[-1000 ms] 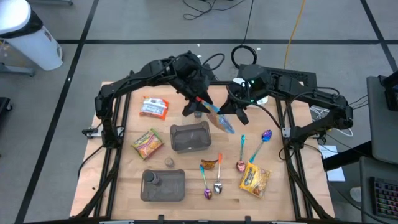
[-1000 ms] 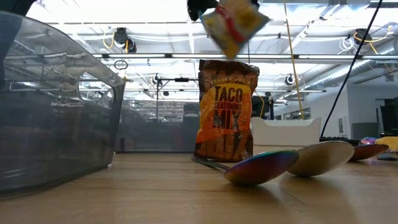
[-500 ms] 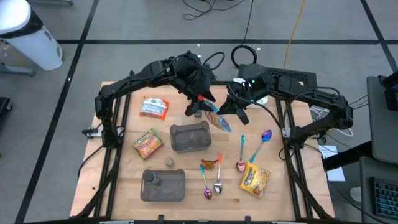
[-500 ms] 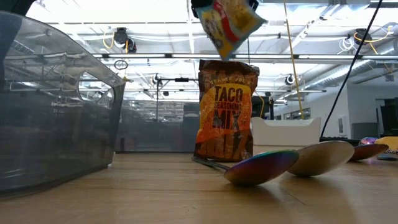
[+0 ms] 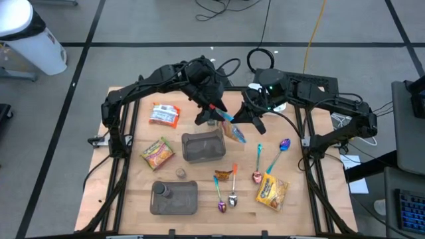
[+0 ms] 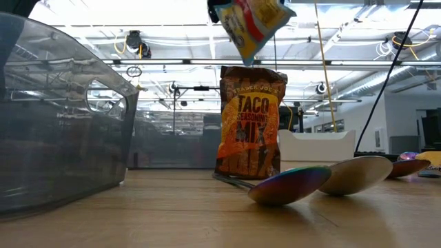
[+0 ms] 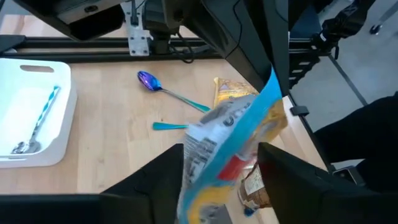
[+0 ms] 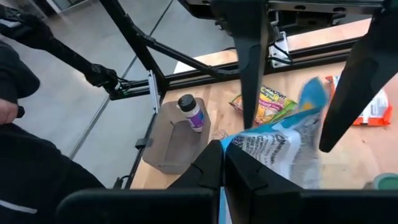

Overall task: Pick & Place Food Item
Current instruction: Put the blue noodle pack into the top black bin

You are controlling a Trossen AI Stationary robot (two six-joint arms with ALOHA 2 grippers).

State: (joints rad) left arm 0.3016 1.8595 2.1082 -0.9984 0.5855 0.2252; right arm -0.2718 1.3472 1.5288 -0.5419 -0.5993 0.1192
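The blue-and-yellow crinkly snack bag (image 5: 234,131) hangs above the wooden counter (image 5: 133,179) beside the clear plastic bin (image 5: 203,147), pinched by both left gripper (image 7: 221,180) and right gripper (image 8: 222,163) jaws, so opposing pulls could tear or drop it.

Both arms are matte black with jointed tubular links, trailing black cables, ending in two flat dark fingers (image 7: 158,186).

One camera looks straight down, one level across the table (image 5: 133,199), both wrist cameras close on the chip bag (image 5: 234,131).
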